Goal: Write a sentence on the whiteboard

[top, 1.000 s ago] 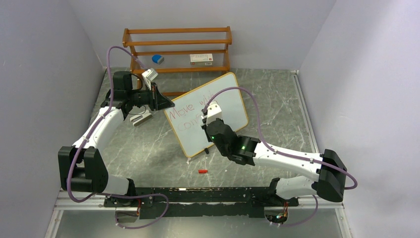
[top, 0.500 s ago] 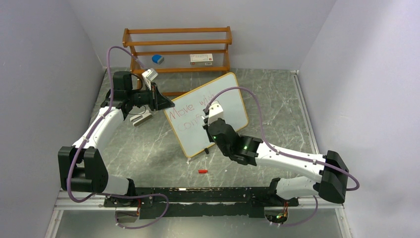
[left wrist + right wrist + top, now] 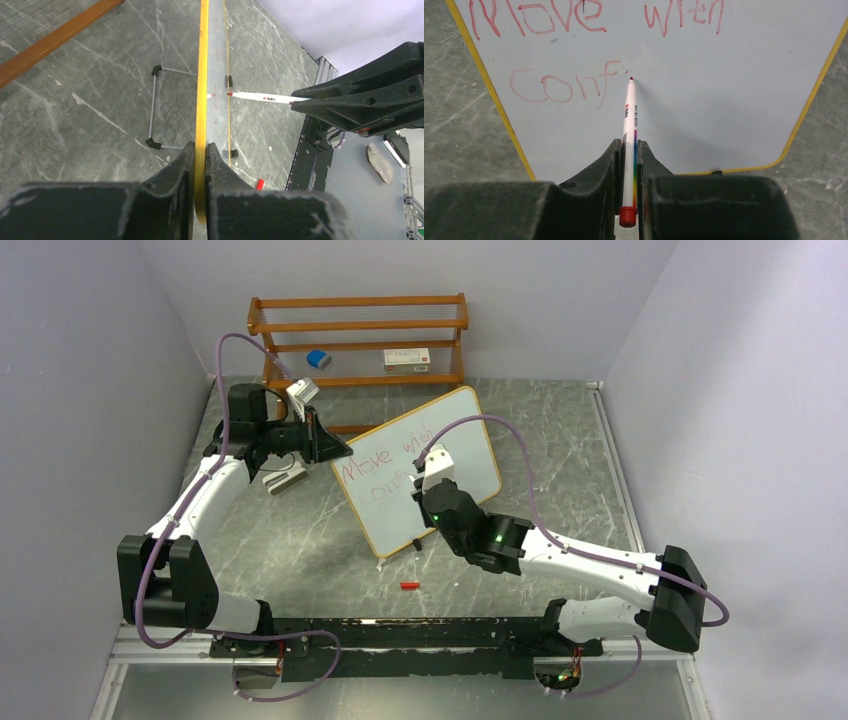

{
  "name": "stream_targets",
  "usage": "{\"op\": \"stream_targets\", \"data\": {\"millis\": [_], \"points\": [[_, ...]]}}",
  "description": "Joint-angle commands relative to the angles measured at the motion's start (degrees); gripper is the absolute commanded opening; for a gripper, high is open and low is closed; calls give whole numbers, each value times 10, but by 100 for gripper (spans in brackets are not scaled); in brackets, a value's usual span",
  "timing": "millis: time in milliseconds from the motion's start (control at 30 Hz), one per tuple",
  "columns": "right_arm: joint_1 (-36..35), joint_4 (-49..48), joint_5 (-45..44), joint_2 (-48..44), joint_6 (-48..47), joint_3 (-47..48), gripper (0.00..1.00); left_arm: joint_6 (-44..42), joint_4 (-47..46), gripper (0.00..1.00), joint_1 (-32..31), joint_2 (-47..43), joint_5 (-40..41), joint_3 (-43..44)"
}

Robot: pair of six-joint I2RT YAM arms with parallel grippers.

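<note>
Jaws around marker, tip toward whiteboard.

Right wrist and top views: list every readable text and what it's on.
"Move with": red handwriting, top line on the whiteboard.
"Conf": red handwriting, second line on the same board; a small red mark follows it near the tip of the marker, not a readable letter.
Print on the marker barrel: too small to read.
Label on the white box on the shelf rack: too blurred to read.
</note>
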State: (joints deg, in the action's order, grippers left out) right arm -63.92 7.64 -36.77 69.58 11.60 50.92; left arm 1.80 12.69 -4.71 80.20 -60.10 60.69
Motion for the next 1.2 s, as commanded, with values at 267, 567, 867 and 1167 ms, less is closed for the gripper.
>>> {"op": "stream_targets", "data": {"millis": [267,567,867,1167], "points": [[4,-26,5,20,-2,2,0,-38,15,5,-2,1,31,4],[4,-17,0,30,-3,5,0,-38,15,5,-2,3,32,5],[3,23,9,23,16,0,0,-38,15,5,-2,2,32,4],[2,43,20,20,25,-2,0,-38,15,5,-2,2,33,4]]}}
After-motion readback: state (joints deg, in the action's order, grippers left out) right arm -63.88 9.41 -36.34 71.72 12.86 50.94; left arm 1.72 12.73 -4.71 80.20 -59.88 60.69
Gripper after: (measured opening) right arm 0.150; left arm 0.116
